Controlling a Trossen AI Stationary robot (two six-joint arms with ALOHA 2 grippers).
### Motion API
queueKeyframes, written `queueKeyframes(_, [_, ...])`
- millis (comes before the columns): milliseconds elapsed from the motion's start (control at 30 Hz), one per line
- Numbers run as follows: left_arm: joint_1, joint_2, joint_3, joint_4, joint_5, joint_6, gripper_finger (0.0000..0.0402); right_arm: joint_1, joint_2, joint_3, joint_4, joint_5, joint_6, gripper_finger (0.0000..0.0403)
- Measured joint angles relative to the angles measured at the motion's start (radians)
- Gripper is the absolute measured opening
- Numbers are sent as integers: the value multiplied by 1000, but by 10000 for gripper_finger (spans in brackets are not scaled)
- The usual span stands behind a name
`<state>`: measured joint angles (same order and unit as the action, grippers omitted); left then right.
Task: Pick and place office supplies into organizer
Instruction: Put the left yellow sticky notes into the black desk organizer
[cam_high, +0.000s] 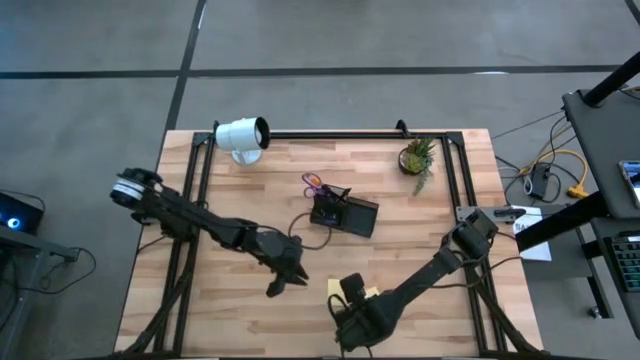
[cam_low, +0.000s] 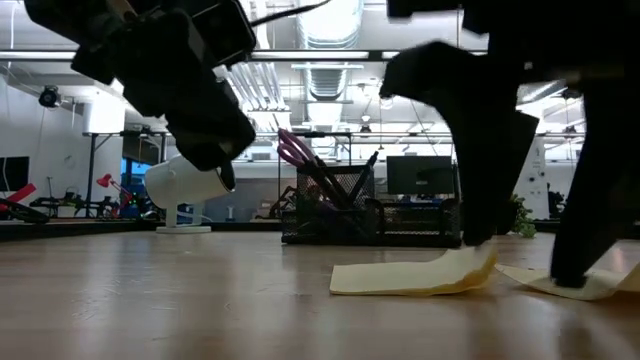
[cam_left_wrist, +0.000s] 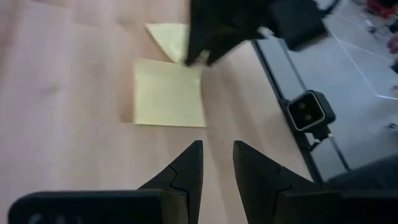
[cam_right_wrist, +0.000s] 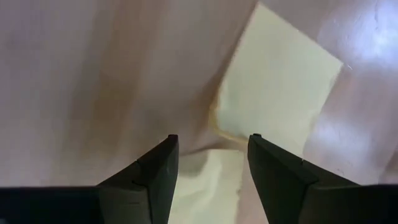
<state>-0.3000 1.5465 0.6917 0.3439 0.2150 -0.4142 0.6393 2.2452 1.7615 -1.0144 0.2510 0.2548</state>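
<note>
Two yellow sticky-note pads (cam_low: 405, 279) (cam_low: 598, 287) lie on the wooden table near its front edge, and both also show in the right wrist view (cam_right_wrist: 280, 87) (cam_right_wrist: 214, 180). My right gripper (cam_right_wrist: 211, 142) stands open over them, pointing steeply down, one finger over each pad. My left gripper (cam_left_wrist: 217, 155) hovers to their left above the table (cam_high: 285, 282), slanting down toward the pads, with a narrow gap between its fingers and nothing in it. The black organizer (cam_high: 346, 214) stands mid-table with purple-handled scissors (cam_high: 312, 183) sticking up out of it. My right gripper comes from above, pointing down. In the low view one fingertip (cam_low: 478, 235) reaches the curled-up edge (cam_low: 472, 264) of the left pad. The other fingertip (cam_low: 572, 270) comes down on the second pad. Whether they touch the pads, I cannot tell.
A white cylindrical lamp (cam_high: 243, 135) stands at the far left of the table. A small potted plant (cam_high: 418, 157) is at the far right. A dark cable loops from my left gripper near the organizer. Bare wood lies at the near left (cam_high: 200, 310).
</note>
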Motion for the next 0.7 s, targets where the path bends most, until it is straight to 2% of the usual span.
queueKeyframes(233, [-1,85,65,8,32,-26,73,-4,-1,-61,53,45,-57,180])
queueKeyframes(533, [-1,91,79,8,31,-35,73,-17,2,-69,175,115,-193,180])
queueKeyframes(700, [-3,91,77,8,21,-80,73,-45,2,-70,179,166,-201,180])
